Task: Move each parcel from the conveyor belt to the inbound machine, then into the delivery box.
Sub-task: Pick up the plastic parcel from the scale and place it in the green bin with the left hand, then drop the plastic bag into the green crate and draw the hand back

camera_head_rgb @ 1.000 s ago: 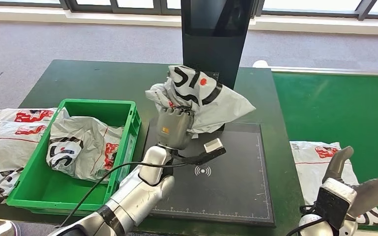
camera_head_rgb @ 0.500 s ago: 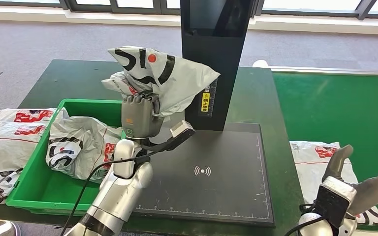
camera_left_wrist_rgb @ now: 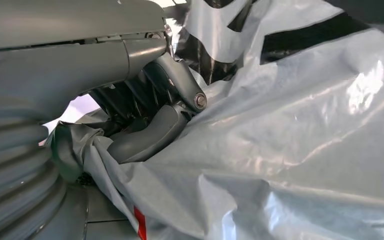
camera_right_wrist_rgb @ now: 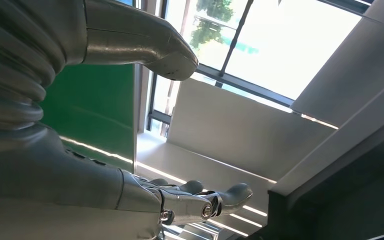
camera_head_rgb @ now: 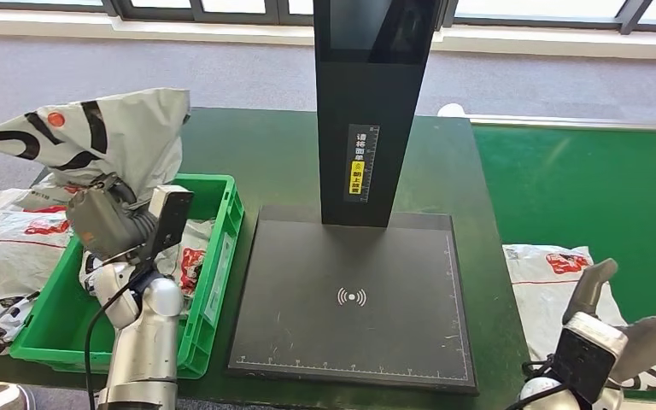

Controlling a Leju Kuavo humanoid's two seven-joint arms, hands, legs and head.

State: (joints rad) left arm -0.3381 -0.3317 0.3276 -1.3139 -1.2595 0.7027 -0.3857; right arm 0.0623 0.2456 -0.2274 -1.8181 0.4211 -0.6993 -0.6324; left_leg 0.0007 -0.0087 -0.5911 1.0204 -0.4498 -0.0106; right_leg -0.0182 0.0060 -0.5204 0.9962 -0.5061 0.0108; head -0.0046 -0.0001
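In the head view, the left hand (camera_head_rgb: pixel 102 224) gripped a grey parcel (camera_head_rgb: pixel 94 141) printed with black bands and a red dot, its fingers closed into the bag's bunched lower end. The parcel stood up from those fingers above the left part of the green delivery box (camera_head_rgb: pixel 213 265), leaning out past the box's left side. Below the fingers, inside the box, lay a second parcel (camera_head_rgb: pixel 190 256), and more parcels (camera_head_rgb: pixel 8 248) lay on the bench (camera_head_rgb: pixel 248 154) beyond the box's left wall. To the right of the left hand's fingers sat the inbound machine (camera_head_rgb: pixel 359 290), a black plate with a tall black column at its back. The right hand (camera_head_rgb: pixel 628 329) hung low at the near right with its fingers spread and nothing in them; just beyond them a parcel on the belt (camera_head_rgb: pixel 547 273) rested on the green conveyor belt (camera_head_rgb: pixel 581 188).

In the left wrist view, the dark fingers (camera_left_wrist_rgb: pixel 150 137) were curled tight into the crumpled grey film of the parcel (camera_left_wrist_rgb: pixel 290 130), which spread away from them.

In the right wrist view, the right hand (camera_right_wrist_rgb: pixel 130 120) was open, its thumb and fingers (camera_right_wrist_rgb: pixel 210 200) wide apart, holding nothing, with windows (camera_right_wrist_rgb: pixel 260 40) beyond them.
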